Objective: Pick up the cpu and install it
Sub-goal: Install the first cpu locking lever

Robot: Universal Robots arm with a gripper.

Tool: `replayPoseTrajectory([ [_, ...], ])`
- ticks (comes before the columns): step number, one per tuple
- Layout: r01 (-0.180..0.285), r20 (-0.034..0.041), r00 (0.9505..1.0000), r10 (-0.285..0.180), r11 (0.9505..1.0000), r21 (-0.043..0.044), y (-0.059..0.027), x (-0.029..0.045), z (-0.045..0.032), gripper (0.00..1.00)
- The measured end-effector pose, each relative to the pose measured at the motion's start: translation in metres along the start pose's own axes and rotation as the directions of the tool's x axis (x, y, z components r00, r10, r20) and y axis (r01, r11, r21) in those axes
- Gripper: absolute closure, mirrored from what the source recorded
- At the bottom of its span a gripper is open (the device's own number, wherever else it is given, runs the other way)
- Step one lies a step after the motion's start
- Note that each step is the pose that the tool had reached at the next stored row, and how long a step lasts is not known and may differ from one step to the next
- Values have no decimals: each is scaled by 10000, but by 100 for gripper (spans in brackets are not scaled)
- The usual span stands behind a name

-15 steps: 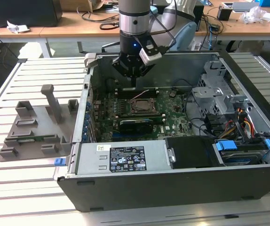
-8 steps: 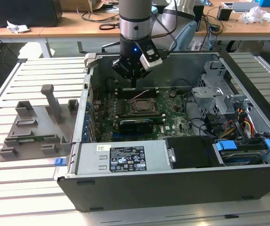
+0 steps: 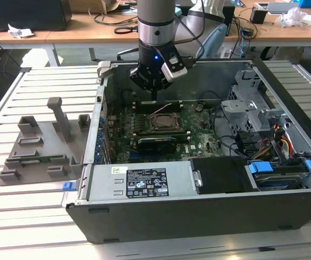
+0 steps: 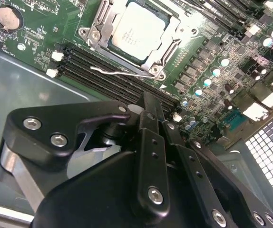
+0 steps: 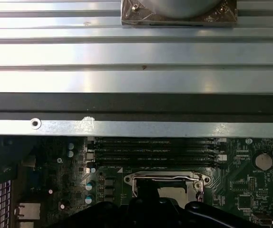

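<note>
While the arm reaches down into the open computer case in the exterior view, the gripper hangs above the green motherboard, just behind the socket frame, whose thin lever wire stands raised. The case lies on a slatted metal tabletop, and a grey holder fixture sits right beside it toward the exterior view's left. A silver-grey power supply with a white-printed black label fills the near side of the case. In the second wrist view, the cpu rests seated inside the socket frame, its silvery top facing up, with the metal bracket around it and the lever wire lying loose beside the black memory slots. The gripper is apart from the chip, its fingers pressed together with nothing between them. A round coin battery sits near the board's corner. In the first wrist view, the socket frame shows just beyond the gripper's dark body, next to the memory slots, with the case wall and tabletop slats behind.
</note>
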State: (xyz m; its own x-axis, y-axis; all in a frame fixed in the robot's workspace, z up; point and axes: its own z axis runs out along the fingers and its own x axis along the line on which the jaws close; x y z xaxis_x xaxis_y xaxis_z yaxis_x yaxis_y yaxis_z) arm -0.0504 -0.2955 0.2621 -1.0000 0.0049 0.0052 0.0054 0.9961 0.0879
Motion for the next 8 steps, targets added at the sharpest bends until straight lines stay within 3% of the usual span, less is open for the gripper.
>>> replayPoseTrajectory([
  [3,331,-30,9994,-331,9995,3,0,0,-1,89],
  [5,836,-74,9965,-836,9965,2,0,0,0,89],
  [8,929,-82,9956,-929,9957,1,0,0,0,89],
])
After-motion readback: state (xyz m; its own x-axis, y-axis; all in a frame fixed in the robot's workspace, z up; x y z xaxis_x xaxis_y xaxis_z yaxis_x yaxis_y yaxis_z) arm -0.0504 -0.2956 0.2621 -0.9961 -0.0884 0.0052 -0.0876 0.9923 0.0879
